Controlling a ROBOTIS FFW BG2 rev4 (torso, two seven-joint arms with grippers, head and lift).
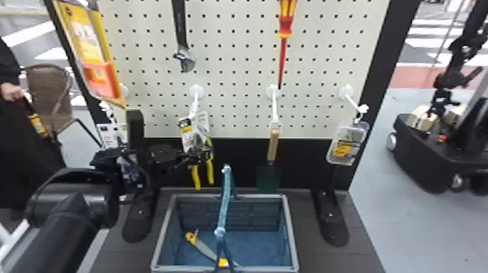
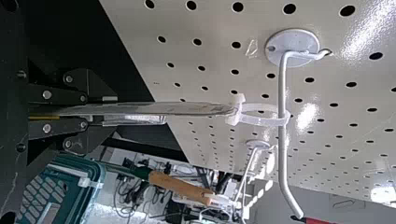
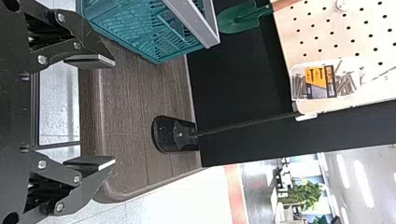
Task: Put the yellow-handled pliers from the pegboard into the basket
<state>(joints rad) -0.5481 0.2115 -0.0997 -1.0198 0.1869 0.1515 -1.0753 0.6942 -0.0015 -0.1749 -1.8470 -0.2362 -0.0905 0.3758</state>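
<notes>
Head view faces the pegboard [image 1: 236, 78] from above; closer wrist views share basket [image 3: 140, 28].

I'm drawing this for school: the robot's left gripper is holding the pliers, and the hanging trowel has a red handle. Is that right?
Not quite: the trowel has a wooden handle, not red, as the head view shows. The left gripper does hold the pliers.

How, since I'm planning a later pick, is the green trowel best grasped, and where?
I'd grip its wooden handle, coming from the front and closing from left and right, just below the white hook. The handle is slim, straight and hangs upright; the green blade beneath is broader, so likely harder to pinch sideways.
</notes>
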